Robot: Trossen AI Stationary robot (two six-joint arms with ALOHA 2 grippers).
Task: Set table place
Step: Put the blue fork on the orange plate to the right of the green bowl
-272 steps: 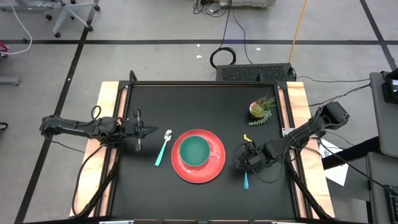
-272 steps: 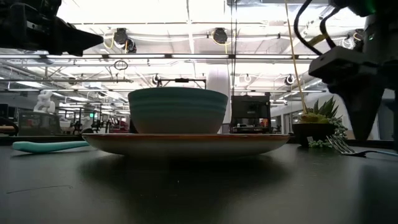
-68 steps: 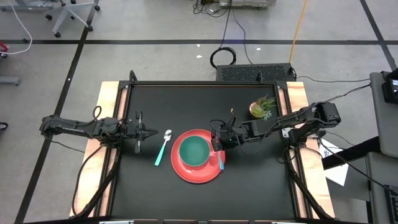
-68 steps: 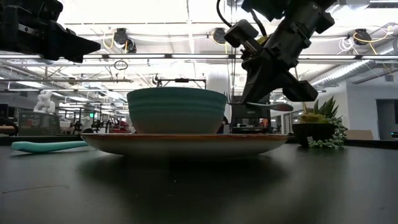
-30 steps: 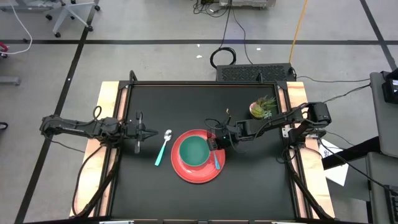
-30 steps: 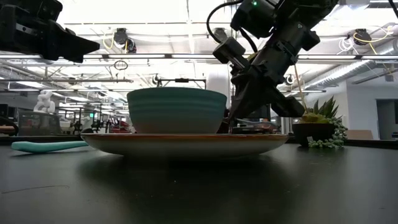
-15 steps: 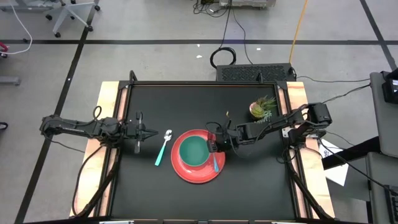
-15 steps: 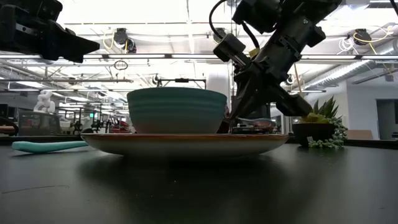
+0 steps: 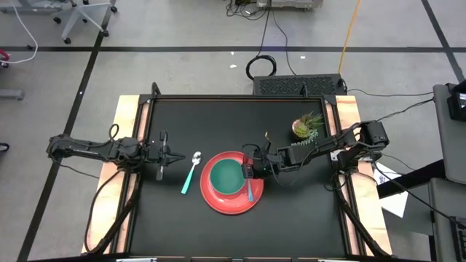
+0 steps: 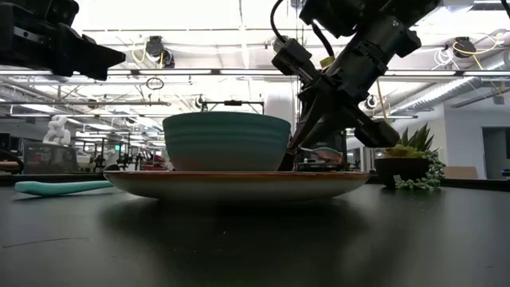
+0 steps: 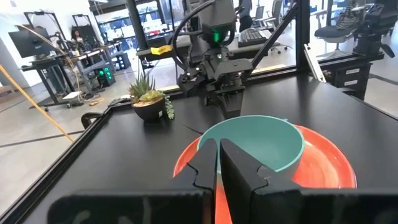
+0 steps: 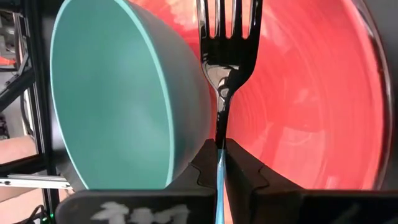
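A teal bowl sits in the middle of the round red plate on the black table. To the plate's left, the mint-handled spoon lies flat on the table. My right gripper hangs over the plate's right part, close beside the bowl, shut on the fork. The fork's blue handle sticks out toward the near edge. My left gripper waits shut at the table's left side, with nothing between its fingers. My right gripper pinches the fork between its two fingers where the dark neck meets the blue handle. The fingers slant down from the table's right and lie across the fork. The tines point toward the far edge over the plate; whether the fork touches the plate I cannot tell.
A small potted green plant stands at the table's far right, behind my right arm. Light wooden strips run along the left and right sides. Bare tabletop lies beyond and in front of the plate.
My right gripper has barely moved with the fork, staying over the plate's right part beside the bowl. It has stayed shut on the fork.
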